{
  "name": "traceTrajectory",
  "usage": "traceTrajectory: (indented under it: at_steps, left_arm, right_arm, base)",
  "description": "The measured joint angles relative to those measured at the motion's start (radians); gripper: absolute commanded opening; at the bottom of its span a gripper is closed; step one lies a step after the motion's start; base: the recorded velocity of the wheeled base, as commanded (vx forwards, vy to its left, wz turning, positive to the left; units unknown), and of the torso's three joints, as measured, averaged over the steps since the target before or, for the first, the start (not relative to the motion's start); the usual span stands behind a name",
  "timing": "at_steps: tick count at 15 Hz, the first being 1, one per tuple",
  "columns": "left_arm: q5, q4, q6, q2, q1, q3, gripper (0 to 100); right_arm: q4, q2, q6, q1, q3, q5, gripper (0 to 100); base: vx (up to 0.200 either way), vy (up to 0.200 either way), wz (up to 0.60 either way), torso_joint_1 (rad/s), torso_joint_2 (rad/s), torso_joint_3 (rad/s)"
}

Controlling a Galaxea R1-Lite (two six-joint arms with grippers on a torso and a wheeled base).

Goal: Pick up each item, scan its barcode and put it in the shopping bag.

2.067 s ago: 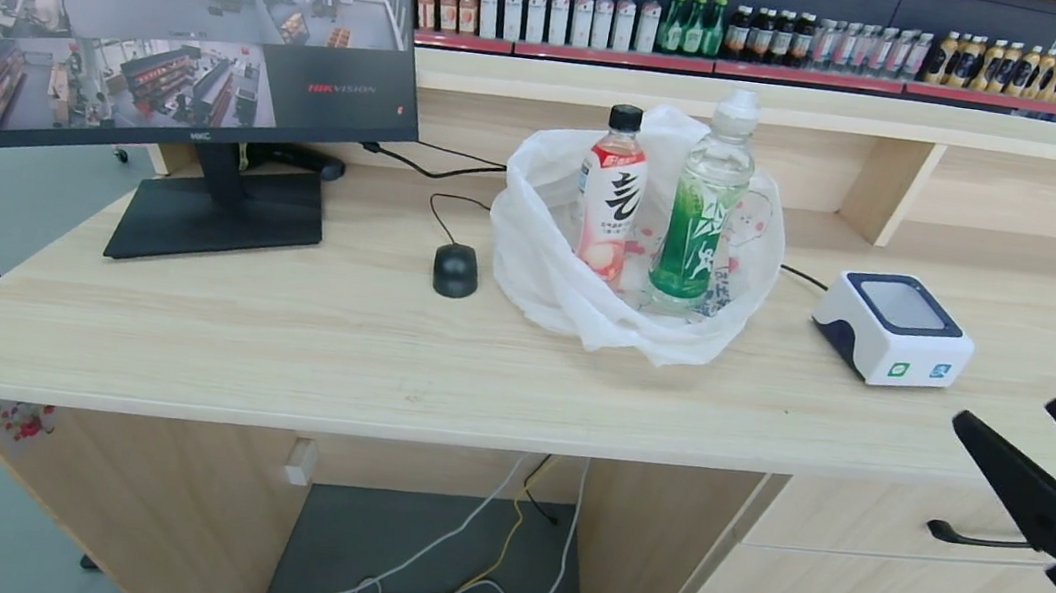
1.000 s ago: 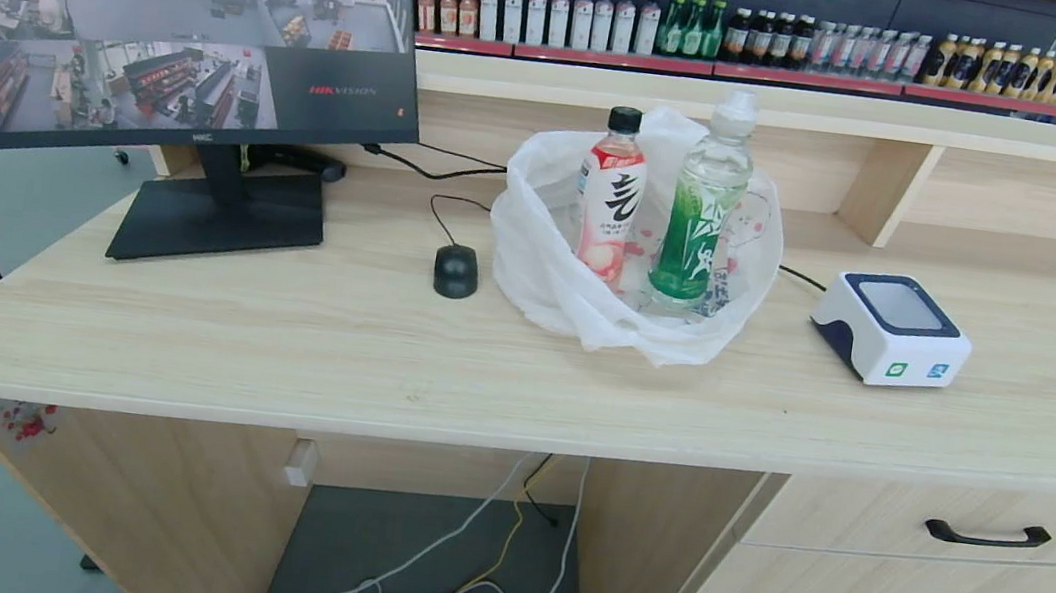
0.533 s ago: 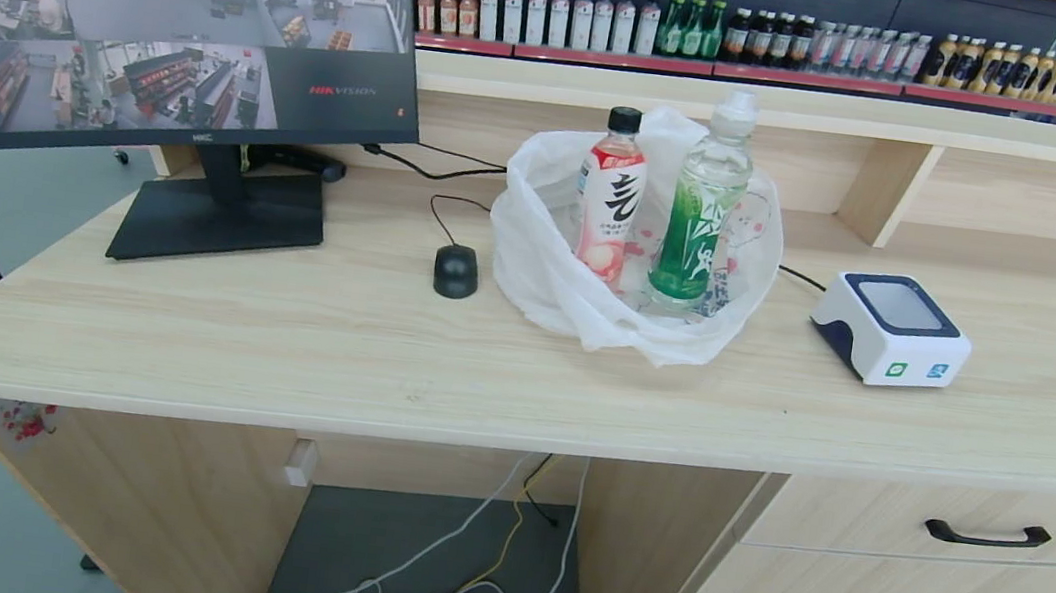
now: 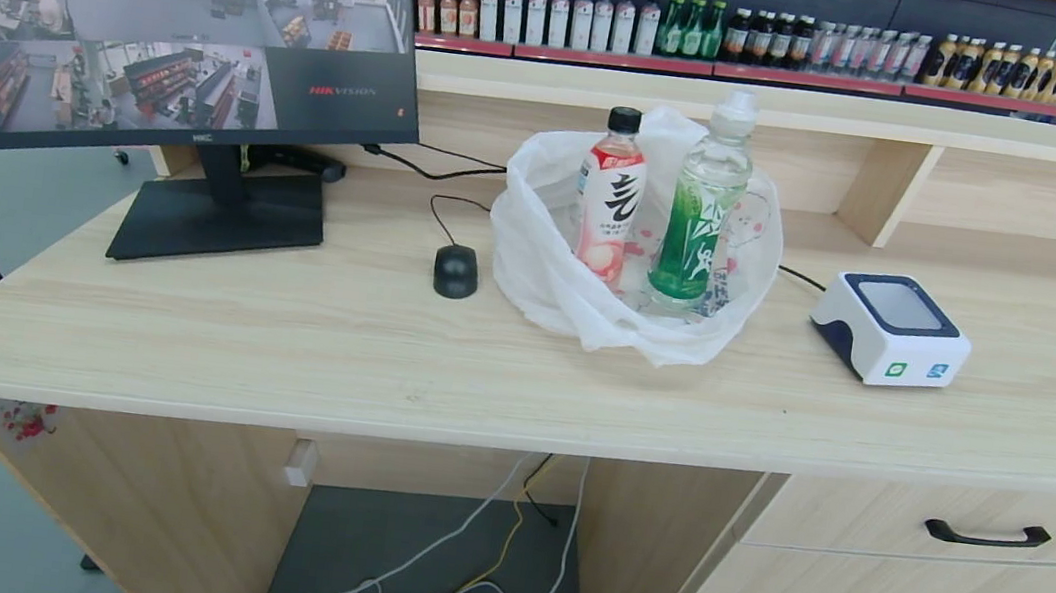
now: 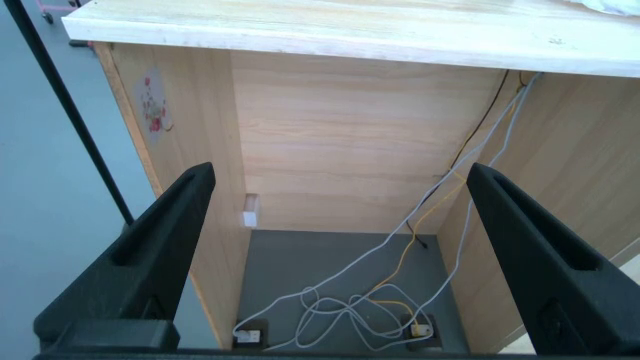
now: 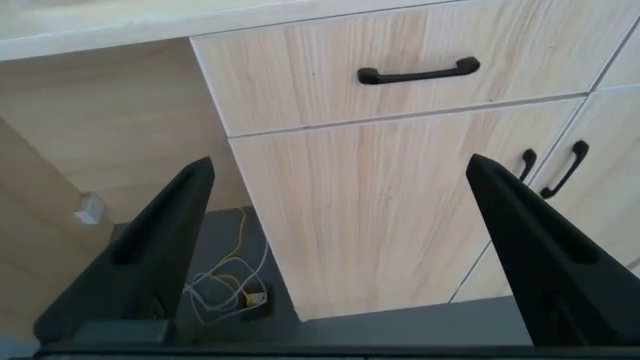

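A pink-labelled bottle (image 4: pixel 610 208) and a green-labelled bottle (image 4: pixel 696 224) stood upright in the crinkled translucent shopping bag (image 4: pixel 539 276) on the woodgrain bench (image 4: pixel 281 337); left jaws and right jaws hung released

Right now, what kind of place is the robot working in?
Most likely a shop checkout: a barcode scanner sits on the wooden counter, a shopping bag beside it holds a pink bottle and a green bottle, and a shelf of bottled drinks runs along the wall behind.

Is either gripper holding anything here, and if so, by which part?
Nothing is held: the left gripper and the right gripper are both open and empty, in front of the counter.
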Motion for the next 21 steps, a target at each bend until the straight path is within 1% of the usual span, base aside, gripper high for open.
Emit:
traceTrajectory:
  at_steps: [10,12,21]
  left_arm:
    - [0.000,0.000,0.000,0.000,0.000,0.000,100]
    - [0.000,0.000,-0.005,0.000,0.000,0.000,100]
    - [0.000,0.000,-0.009,0.000,0.001,0.000,100]
  right_arm:
    - [0.000,-0.047,0.000,-0.009,0.000,0.000,100]
    - [0.000,-0.048,0.000,-0.010,0.000,0.000,100]
    - [0.000,-0.048,0.001,-0.010,0.001,0.000,100]
  base:
    - [0.000,0.000,0.00,0.000,0.00,0.000]
    - [0.000,-0.200,0.00,0.002,0.00,-0.002]
    - [0.000,-0.200,0.00,0.006,0.00,0.003]
